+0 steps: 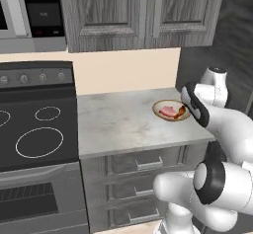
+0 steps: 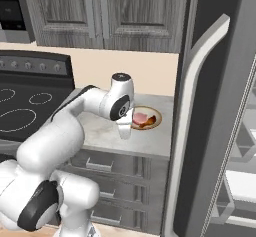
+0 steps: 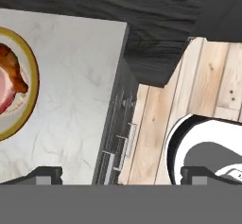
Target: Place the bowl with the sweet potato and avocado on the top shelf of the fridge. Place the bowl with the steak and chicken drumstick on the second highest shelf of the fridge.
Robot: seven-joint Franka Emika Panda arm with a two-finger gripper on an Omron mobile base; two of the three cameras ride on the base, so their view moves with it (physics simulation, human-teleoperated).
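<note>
A gold-rimmed bowl (image 1: 162, 102) with the pink steak (image 1: 168, 111) and a brown chicken drumstick (image 1: 181, 113) sits on the marble counter (image 1: 118, 124), near its right end beside the fridge. In the right base view my gripper (image 2: 124, 132) hangs just in front of and left of the bowl (image 2: 155, 112), pointing down. The hand view has the bowl's rim (image 3: 32, 83) at the left edge, off to the side of my gripper (image 3: 122, 175), which is open and holds nothing. The fridge door (image 2: 200, 111) stands open. The bowl with the sweet potato and avocado is out of view.
Fridge shelves (image 2: 242, 146) show at the far right past the open door. A black stove (image 1: 34, 129) lies left of the counter, with drawers (image 1: 143, 164) under it and grey cabinets (image 1: 143, 11) above. Wooden floor (image 3: 151, 138) lies below the counter edge.
</note>
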